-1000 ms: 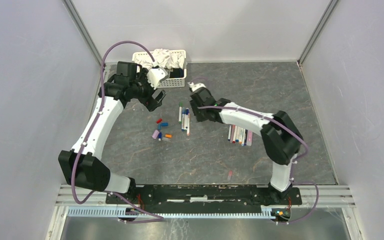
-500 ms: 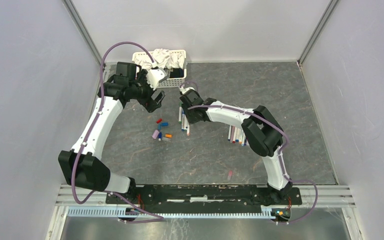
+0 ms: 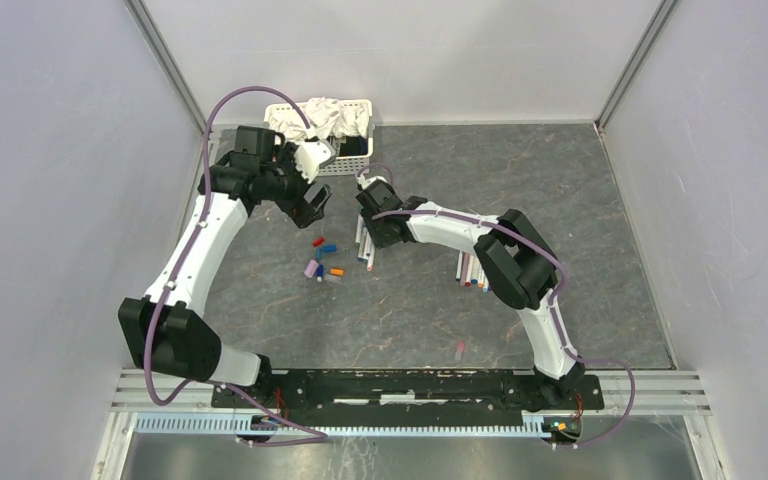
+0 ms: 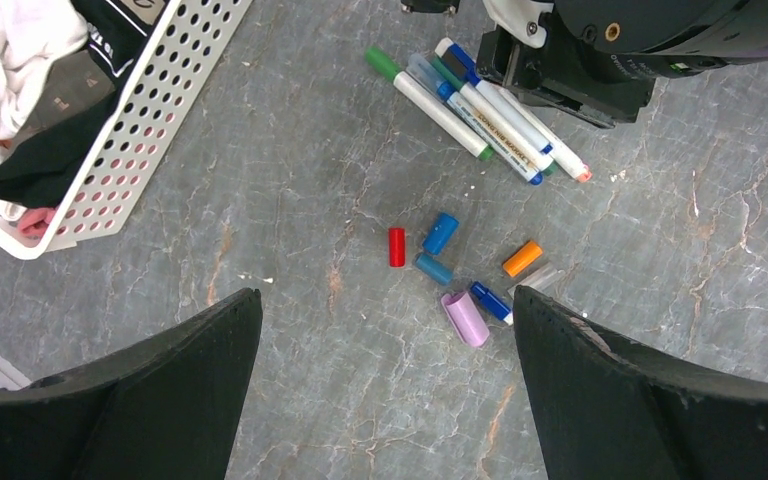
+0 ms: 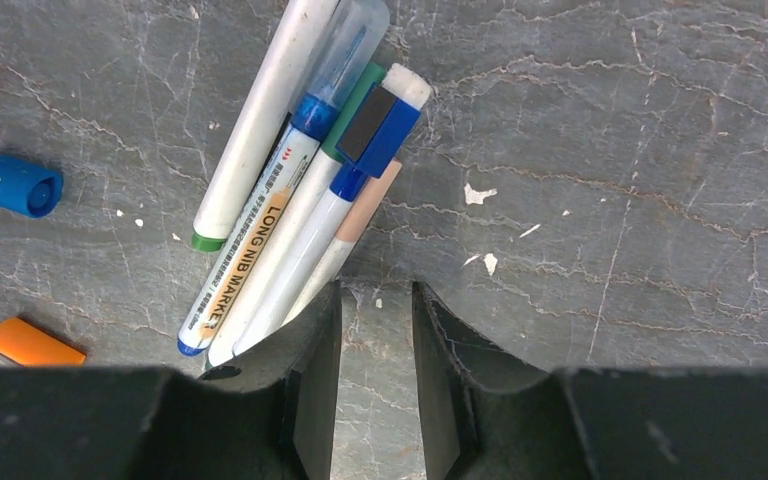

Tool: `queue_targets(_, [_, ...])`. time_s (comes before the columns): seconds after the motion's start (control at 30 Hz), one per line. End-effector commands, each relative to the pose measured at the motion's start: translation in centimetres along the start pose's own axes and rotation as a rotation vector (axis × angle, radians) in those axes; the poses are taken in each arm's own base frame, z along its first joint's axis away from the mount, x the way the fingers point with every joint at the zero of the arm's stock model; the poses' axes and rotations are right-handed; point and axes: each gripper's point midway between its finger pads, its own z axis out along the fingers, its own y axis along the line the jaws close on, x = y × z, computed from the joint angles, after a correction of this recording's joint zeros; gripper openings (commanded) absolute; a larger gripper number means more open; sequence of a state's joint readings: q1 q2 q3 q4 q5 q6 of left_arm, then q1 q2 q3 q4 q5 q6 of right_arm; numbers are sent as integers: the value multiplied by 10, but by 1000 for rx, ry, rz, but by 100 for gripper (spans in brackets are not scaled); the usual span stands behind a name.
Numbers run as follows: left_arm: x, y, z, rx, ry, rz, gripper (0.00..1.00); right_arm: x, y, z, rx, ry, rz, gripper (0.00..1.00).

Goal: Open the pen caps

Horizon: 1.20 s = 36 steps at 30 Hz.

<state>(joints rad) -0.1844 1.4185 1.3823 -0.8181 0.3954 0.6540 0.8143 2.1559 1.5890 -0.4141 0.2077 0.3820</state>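
Hangs with right tool [image 5: 375, 300] narrowly parted, empty, over bare tabletop [image 5: 610, 200], pens [image 5: 270, 230] bundled just beside at 11 o'clock. Holds left tool [image 4: 385, 297] spread wide, gripping nothing, pen caps [image 4: 440, 233] scattered toward 3 o'clock.

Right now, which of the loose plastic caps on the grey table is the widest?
The lilac cylindrical cap: it is thicker than the red cap, the blue caps and the orange cap.
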Motion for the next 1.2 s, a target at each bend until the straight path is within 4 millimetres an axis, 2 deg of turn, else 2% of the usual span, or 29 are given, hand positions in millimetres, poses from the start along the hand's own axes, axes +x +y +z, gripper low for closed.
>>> queue_targets(0.0, [5,-5,5,36,8,-9,100,-21,-3,-12,22,-54,39,35])
queue_targets(0.17, [6,-6,6,44,8,-8,100,-33,2,-26,-9,-100,63,34])
queue_targets(0.53, [10,-9,10,62,20,-13,100,-30,11,-25,-45,-90,74,33])
queue_targets(0.8, [12,-11,10,71,27,-8,100,-37,18,-30,-70,-116,87,33])
queue_targets(1.17, [13,-9,9,58,32,2,100,-14,16,-9,-45,-54,86,32])
